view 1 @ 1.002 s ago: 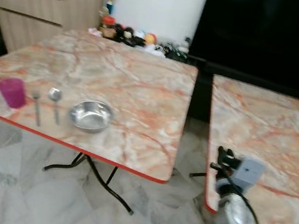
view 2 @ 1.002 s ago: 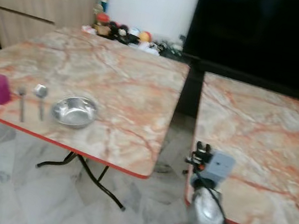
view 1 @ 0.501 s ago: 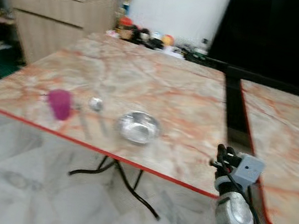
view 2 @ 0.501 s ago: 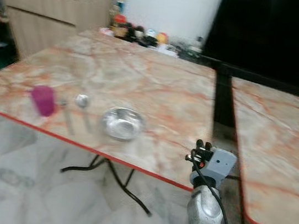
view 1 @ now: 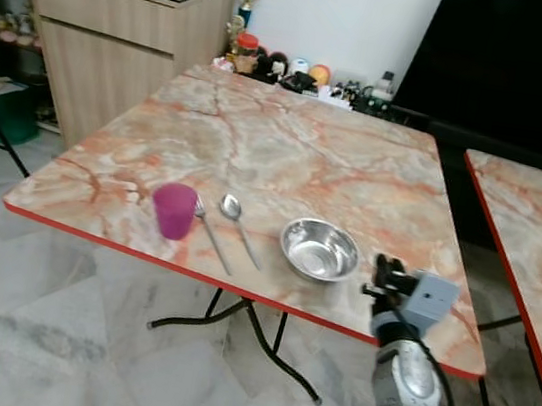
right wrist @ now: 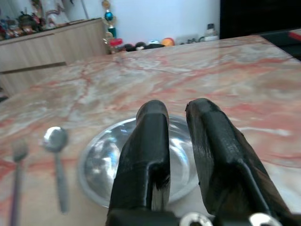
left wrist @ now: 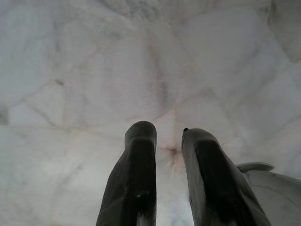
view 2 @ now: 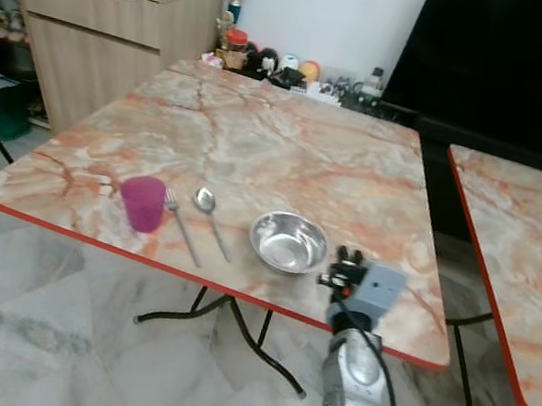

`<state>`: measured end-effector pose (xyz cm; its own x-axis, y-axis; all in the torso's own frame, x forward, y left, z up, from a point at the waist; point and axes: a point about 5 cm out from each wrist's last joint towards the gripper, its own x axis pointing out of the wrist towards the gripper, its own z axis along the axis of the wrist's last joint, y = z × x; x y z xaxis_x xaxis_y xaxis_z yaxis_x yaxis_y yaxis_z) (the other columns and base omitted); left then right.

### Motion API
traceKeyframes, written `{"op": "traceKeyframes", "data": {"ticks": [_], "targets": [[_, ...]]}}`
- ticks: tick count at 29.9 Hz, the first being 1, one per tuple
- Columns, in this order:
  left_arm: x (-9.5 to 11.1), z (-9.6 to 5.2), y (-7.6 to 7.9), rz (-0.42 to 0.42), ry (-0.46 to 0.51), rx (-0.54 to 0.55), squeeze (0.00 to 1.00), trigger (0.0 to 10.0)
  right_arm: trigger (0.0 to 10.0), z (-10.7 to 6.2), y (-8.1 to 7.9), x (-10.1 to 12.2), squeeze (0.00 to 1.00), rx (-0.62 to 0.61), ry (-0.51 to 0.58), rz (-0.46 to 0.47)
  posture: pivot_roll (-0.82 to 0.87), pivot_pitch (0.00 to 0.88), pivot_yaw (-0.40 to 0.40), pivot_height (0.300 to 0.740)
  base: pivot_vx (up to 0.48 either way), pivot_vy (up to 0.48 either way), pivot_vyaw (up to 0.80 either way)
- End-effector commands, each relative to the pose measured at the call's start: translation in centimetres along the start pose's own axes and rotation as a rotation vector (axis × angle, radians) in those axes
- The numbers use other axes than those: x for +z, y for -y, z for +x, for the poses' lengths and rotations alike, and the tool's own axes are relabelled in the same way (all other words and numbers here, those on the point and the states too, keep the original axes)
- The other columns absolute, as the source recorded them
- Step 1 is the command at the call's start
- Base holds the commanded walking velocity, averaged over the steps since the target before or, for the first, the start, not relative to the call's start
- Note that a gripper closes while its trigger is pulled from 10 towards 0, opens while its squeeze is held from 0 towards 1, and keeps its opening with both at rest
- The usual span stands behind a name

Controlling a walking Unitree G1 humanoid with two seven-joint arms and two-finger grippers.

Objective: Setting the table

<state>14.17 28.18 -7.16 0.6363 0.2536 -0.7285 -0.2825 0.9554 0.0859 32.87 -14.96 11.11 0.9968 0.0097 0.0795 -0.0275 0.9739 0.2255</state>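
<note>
Four pieces of tableware sit in a row near the front edge of the marble-patterned counter: a magenta plastic cup, a fork just beside it, a spoon next to the fork, then a stainless steel bowl a little apart. The right pincer hovers at the counter's front edge, just beside the bowl, its two black fingers slightly parted and empty; whether they touch the rim is hard to tell. The left pincer hangs over the pale tiled floor, fingers narrowly apart, gripping nothing. A second counter stands close by on the right, and a wooden sideboard lies beyond.
</note>
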Motion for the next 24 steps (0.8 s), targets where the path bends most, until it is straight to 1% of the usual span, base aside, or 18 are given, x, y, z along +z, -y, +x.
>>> {"op": "traceKeyframes", "data": {"ticks": [1, 10, 17, 18, 19, 20, 21, 24], "targets": [[-0.51, -0.07, 0.58, -0.022, -0.011, -0.019, 0.0, 10.0, 10.0, -0.19, 1.13, 0.13, 0.0, -0.036, 0.006, -0.011, 0.12, 0.019, -0.046, 0.74, 0.0, 0.0, 0.0], [-0.57, -0.04, 0.72, -0.007, -0.021, -0.025, 0.0, 10.0, 10.0, -0.19, 1.14, 0.05, 0.0, -0.038, 0.003, -0.01, 0.12, 0.02, -0.046, 0.74, 0.0, 0.0, 0.0], [-0.64, -0.06, 0.78, -0.009, -0.02, -0.025, 0.0, 10.0, 10.0, -0.22, 1.06, 0.03, 0.0, -0.027, 0.004, -0.005, 0.12, 0.021, -0.048, 0.74, 0.292, 0.0, 0.0], [-0.66, -0.07, 0.79, -0.007, -0.022, -0.024, 0.0, 10.0, 10.0, -0.23, 1.01, 0.04, 0.02, -0.021, 0.004, -0.001, 0.12, 0.022, -0.049, 0.74, 0.319, 0.0, 0.0], [-0.68, -0.07, 0.79, -0.006, -0.023, -0.023, 0.0, 10.0, 10.0, -0.24, 0.94, 0.04, 0.42, -0.015, 0.004, 0.001, 0.12, 0.022, -0.049, 0.74, 0.319, 0.0, 0.0], [-0.69, -0.07, 0.79, -0.005, -0.024, -0.023, 0.0, 10.0, 10.0, -0.24, 0.9, 0.04, 0.42, -0.012, 0.004, 0.002, 0.12, 0.022, -0.049, 0.74, 0.319, 0.0, 0.0], [-0.71, -0.08, 0.79, -0.005, -0.024, -0.023, 0.0, 10.0, 10.0, -0.26, 0.84, 0.05, 1.0, -0.006, 0.004, 0.004, 0.12, 0.023, -0.05, 0.74, 0.322, 0.0, 0.0], [-0.76, -0.09, 0.78, -0.005, -0.025, -0.02, 0.0, 10.0, 10.0, -0.29, 0.79, -0.02, 1.0, -0.001, 0.001, -0.001, 0.12, 0.024, -0.052, 0.74, 0.322, 0.0, 0.0]]}}
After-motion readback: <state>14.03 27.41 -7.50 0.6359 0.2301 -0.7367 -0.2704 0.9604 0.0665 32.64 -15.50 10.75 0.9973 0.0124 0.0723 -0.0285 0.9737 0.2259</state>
